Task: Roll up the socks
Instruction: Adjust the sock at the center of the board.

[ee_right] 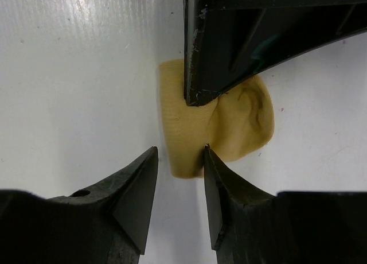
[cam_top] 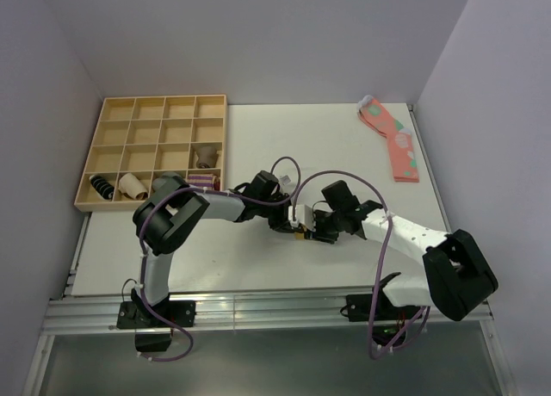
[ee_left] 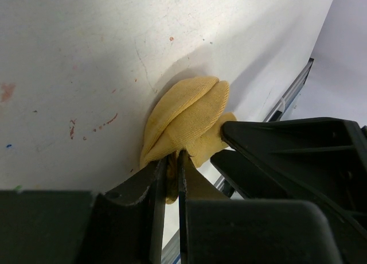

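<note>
My left gripper (ee_left: 174,160) was almost closed, pinching a fold of the yellow socks (ee_left: 186,117) between its jaws. The bundle lay half rolled on the table (ee_left: 69,57), a little near of the middle and between my two arms. My right gripper (ee_right: 180,151) stood partly open just to the right of it and had hold of nothing. One of its fingers (ee_right: 215,178) touched the bundle's edge, and a corner of fabric lay between the jaws.

I judged the main risk to be the right gripper closing on that corner alone. A pull there would drag only the outer layer and undo the roll. My left pinch was thin, so a tug from the right could also slide the fold out, and the loose fabric would spring open. The two sets of fingers were crowded over one small bundle, so any sideways move might knock them together.

By count there was one yellow bundle, and I could not tell how many socks were in it. There were two grippers. One wooden tray (cam_top: 164,97) sat at the far left with sixteen compartments, and five rolled bundles (cam_top: 133,185) lay in its near rows. The pink spotted socks (cam_top: 398,145) lay at the far right, seemingly one overlapped pair.
</note>
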